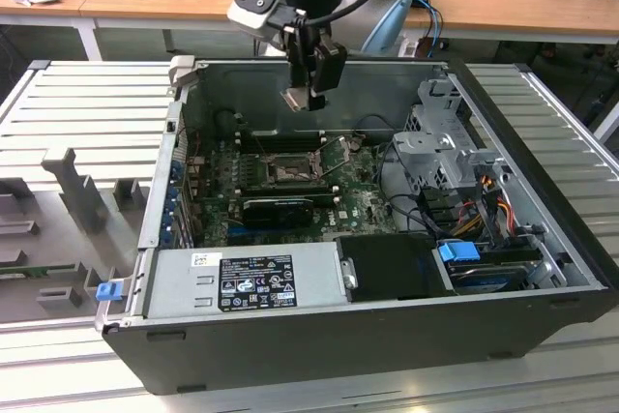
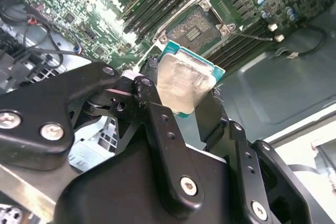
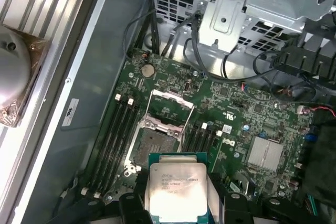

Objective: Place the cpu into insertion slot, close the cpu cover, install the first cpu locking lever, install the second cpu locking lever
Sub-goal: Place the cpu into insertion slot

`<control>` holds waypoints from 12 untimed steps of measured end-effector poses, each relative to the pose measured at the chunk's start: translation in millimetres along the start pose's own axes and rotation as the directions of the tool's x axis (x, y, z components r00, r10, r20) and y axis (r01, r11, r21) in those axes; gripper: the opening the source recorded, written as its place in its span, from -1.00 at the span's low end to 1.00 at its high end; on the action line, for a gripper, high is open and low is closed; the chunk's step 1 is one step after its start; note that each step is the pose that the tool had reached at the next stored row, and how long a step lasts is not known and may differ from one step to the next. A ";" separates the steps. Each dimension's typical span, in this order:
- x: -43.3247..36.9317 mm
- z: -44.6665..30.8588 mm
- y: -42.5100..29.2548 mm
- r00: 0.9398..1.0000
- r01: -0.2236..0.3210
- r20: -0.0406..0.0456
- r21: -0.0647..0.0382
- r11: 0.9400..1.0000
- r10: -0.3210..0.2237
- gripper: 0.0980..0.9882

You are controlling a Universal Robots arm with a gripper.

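Casework first: tower case (image 1: pixel 387 336), laid on its side with the lid off, housing all that follows; green circuit board (image 1: pixel 360 192) on its floor, with loose cables (image 1: pixel 401 202) crowding it at three o'clock in the exterior view; gripper (image 1: pixel 314 94), black, hanging at twelve o'clock from the socket and well above the board, its fingers clamped on opposite edges of the cpu (image 3: pixel 176 190); cpu cover (image 3: pixel 173 97), a silvery frame swung up and open beside the socket; insertion slot (image 3: pixel 157 141), dark centre bare, nothing seated; the cpu itself, pale face showing inside a green rim, though whether it sits level to the board I cannot tell. Hazards, by my judgement: an offset descent would catch a corner on the raised cover or the slot's metal rim; a skewed arrival could bend the contacts; a grip on thin edges could let the chip twist or slip.
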State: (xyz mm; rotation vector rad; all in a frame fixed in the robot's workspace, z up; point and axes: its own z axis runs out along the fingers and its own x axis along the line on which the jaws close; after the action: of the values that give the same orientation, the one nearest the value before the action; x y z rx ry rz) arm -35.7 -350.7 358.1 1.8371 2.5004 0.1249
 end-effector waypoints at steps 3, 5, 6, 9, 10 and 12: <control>0.0 0.4 0.0 0.999 -0.052 0.004 -0.001 0.999 0.052 -0.04; 0.0 0.8 -0.1 0.997 -0.073 0.006 -0.002 0.997 0.073 -0.04; 0.0 1.2 -0.1 0.997 -0.079 0.007 -0.002 0.997 0.079 -0.04; 0.0 4.4 -0.4 0.996 -0.086 0.007 -0.002 0.996 0.086 -0.04; 0.0 6.4 -0.5 0.996 -0.091 0.008 -0.002 0.996 0.091 -0.04; 0.0 9.1 -0.7 0.991 -0.130 0.011 -0.003 0.991 0.130 -0.04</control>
State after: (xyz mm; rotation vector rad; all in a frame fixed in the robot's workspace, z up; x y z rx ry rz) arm -35.7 -350.6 349.0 1.9938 2.3711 0.1204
